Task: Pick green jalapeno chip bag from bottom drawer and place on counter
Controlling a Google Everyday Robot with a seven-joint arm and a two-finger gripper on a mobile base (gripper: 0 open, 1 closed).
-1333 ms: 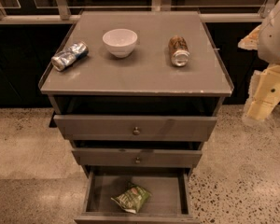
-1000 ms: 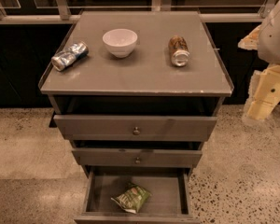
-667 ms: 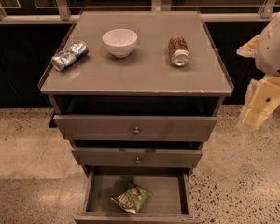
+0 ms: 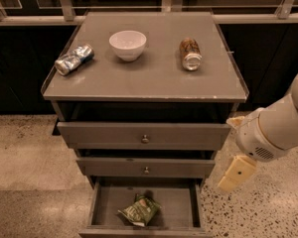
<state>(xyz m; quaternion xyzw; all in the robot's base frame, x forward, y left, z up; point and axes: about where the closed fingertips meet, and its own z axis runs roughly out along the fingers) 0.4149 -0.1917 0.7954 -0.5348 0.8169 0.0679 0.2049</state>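
So the green jalapeno chip bag is sitting crumpled on the floor of the bottom drawer, which is pulled out at the 6 o'clock edge of the view, and the bag lies roughly in the middle of it with nothing touching it. The two drawers above, top drawer and middle drawer, each have a small round knob and are pulled out a little. Up on the bench there's a white bowl around 12 o'clock. A crushed silver-blue can lies on its side toward 10 o'clock of the bowl's spot, and a brown can lies on its side out at 2 o'clock. The robot's hand hangs off the white arm at about 4 o'clock, just beside the right end of the middle drawer. It's over the speckled floor, well apart from the bag and holding nothing. Honestly can't tell how far open it is from this angle.
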